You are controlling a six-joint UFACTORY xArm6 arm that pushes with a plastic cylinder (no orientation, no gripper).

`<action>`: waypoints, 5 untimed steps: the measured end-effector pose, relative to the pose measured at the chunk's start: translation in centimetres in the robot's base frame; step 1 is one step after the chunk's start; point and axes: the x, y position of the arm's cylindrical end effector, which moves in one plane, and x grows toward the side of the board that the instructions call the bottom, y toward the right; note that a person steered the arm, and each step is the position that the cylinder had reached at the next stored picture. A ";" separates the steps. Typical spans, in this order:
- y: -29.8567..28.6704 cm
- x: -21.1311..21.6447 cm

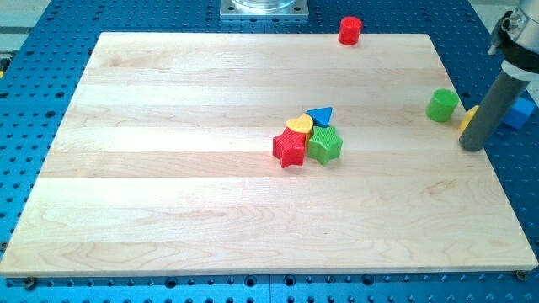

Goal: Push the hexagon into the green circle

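Tool [472, 147] is plain rod, no jaws, nothing held; leans in from view's top right, end on desk [210, 219] near right edge. Yellow block [468, 118] partly hidden behind rod, blue block [520, 112] beyond. Green cylinder [442, 105] just left. Red cylinder [349, 30] at top edge. Mid-desk cluster: red star [290, 149], yellow heart [300, 125], blue triangle [320, 115], green star [324, 145]. Hexagon shape not discernible.

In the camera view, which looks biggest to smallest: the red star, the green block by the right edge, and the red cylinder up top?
1. red star
2. green block, only slightly smaller, so this ranking is unsure
3. red cylinder, smallest, though it sits at the board's top edge, perhaps farther from the camera
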 end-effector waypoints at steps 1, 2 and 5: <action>0.2 2.2; 5.9 1.9; -8.3 -11.5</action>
